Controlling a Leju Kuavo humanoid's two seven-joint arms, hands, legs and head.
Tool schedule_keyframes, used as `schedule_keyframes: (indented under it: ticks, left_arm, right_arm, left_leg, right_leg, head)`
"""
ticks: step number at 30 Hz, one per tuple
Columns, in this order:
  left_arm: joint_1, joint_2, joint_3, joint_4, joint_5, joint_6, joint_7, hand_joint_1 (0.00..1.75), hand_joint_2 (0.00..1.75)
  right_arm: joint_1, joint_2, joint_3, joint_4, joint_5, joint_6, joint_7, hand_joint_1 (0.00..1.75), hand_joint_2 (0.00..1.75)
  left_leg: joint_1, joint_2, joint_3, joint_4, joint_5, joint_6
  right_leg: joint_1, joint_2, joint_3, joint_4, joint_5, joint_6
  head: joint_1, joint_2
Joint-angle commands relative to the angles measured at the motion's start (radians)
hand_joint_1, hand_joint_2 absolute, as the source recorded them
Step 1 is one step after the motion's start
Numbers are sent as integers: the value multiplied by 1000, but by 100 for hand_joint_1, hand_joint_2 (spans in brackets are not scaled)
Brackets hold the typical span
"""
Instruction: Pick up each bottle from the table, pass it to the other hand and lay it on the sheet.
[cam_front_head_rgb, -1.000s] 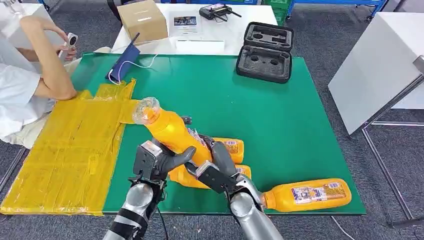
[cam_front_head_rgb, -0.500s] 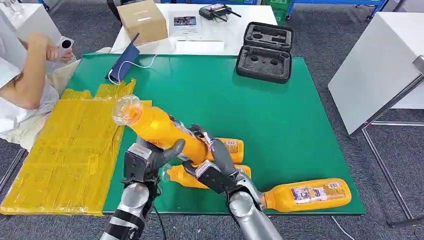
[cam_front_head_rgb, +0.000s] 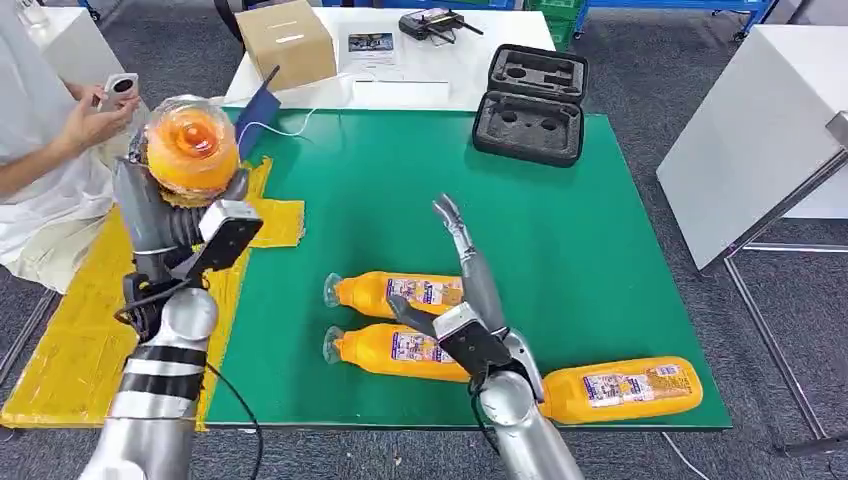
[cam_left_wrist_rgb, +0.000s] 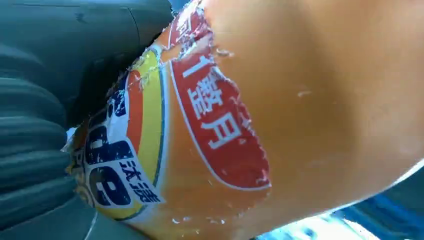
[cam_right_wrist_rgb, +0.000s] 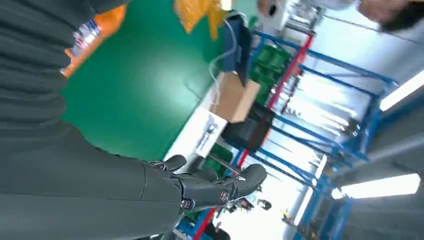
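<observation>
We are listing, largest first: the green desk (cam_front_head_rgb: 600, 250), carrying the yellow sheet (cam_front_head_rgb: 90, 330) along its left side; a black foam case (cam_front_head_rgb: 530, 105) lying open at the far edge; a cardboard box (cam_front_head_rgb: 285, 40) sitting on the white table behind. Three orange bottles are lying on the desk near the front edge: one (cam_front_head_rgb: 400, 292), a second (cam_front_head_rgb: 400, 350) just beside it, a third (cam_front_head_rgb: 620, 388) apart to the right. We are grasping a fourth bottle (cam_front_head_rgb: 190, 150) in our left hand (cam_front_head_rgb: 165, 215), raised above the sheet. Our right hand (cam_front_head_rgb: 470, 290) is hovering released, fingers extended, over the desk.
</observation>
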Motion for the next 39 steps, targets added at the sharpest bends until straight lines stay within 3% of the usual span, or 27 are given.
schedule_keyframes:
  ticks: [1, 3, 4, 16, 17, 19, 21, 22, 25, 27, 32, 39]
  left_arm:
    - [-105, 135, 110, 342, -375, 10, 105, 175, 175]
    - [-92, 158, 120, 380, -400, 10, 116, 175, 175]
    - [-96, 211, 22, 411, -345, 10, 188, 175, 175]
    - [-109, 212, 67, 490, -418, 10, 197, 175, 175]
    - [-126, 265, -18, 568, -418, 10, 275, 175, 175]
    - [-156, 298, -65, 637, -397, 10, 302, 175, 175]
    - [-168, 286, -46, 753, -418, 10, 302, 175, 175]
    - [-215, 262, 6, 906, -318, 0, 217, 175, 175]
    - [-224, 259, -7, 987, -376, -16, 261, 175, 175]
    - [-218, 263, -48, 1002, -418, -24, 304, 175, 175]
    - [-198, 265, -287, 1038, -418, -47, 430, 175, 175]
    - [-186, 252, -340, 1071, -416, -101, 470, 175, 175]
  right_arm:
    - [-39, -81, 8, -47, -98, -5, -3, 0, 175]
    - [-46, -94, 11, -50, -108, -10, -4, 0, 175]
    - [-42, -81, -17, -50, -102, 17, -22, 0, 175]
    - [-39, -104, 11, -70, -117, -8, -12, 0, 175]
    - [-47, -113, 24, -69, -127, -14, -11, 0, 175]
    - [-52, -117, 30, -70, -133, -20, -12, 0, 175]
    - [-51, -120, 40, -63, -133, -19, -12, 0, 175]
    - [-49, -120, 43, -59, -135, -18, -15, 0, 175]
    - [-55, -117, 63, -35, -132, -2, -21, 0, 175]
    - [-63, -113, 75, -17, -128, 2, -24, 0, 175]
    - [-87, -104, 106, 19, -126, 11, -28, 0, 175]
    - [-102, -106, 126, 35, -130, 14, -27, 0, 175]
  left_leg:
    - [0, 4, 6, -2, -2, -2]
    - [1, 4, 4, -1, -2, -2]
    - [1, 0, 1, 0, 0, -1]
    - [1, 2, 3, 0, -2, -2]
    - [1, 2, 1, 1, -2, -2]
    - [0, 1, 1, 0, -1, -2]
    - [1, 2, 0, 0, -1, -2]
    - [1, 3, 2, 0, -2, -3]
    - [2, 0, 4, -1, -1, -3]
    - [1, 1, 3, -1, -1, -3]
    - [1, 2, 0, -1, 0, -2]
    - [1, 2, 2, -1, 0, -3]
  right_leg:
    - [0, 5, 5, -2, -1, -2]
    - [1, 3, 4, -1, -1, -2]
    - [1, -1, 2, 0, -1, -2]
    - [1, 2, 3, 0, -2, -2]
    - [1, 2, 1, 0, -1, -2]
    - [0, 2, 1, 0, -1, -2]
    - [1, 2, 0, 0, 0, -2]
    - [1, 3, 1, 0, -1, -3]
    - [1, 0, 3, -1, -2, -3]
    - [1, 2, 2, -1, -1, -2]
    - [0, 1, -1, 0, -1, -1]
    - [1, 3, 1, -1, 0, -2]
  head:
    - [0, 0]
    - [0, 0]
    - [0, 0]
    - [0, 0]
    - [0, 0]
    - [0, 0]
    - [0, 0]
    - [0, 0]
    - [0, 0]
    - [0, 0]
    - [0, 0]
    - [0, 0]
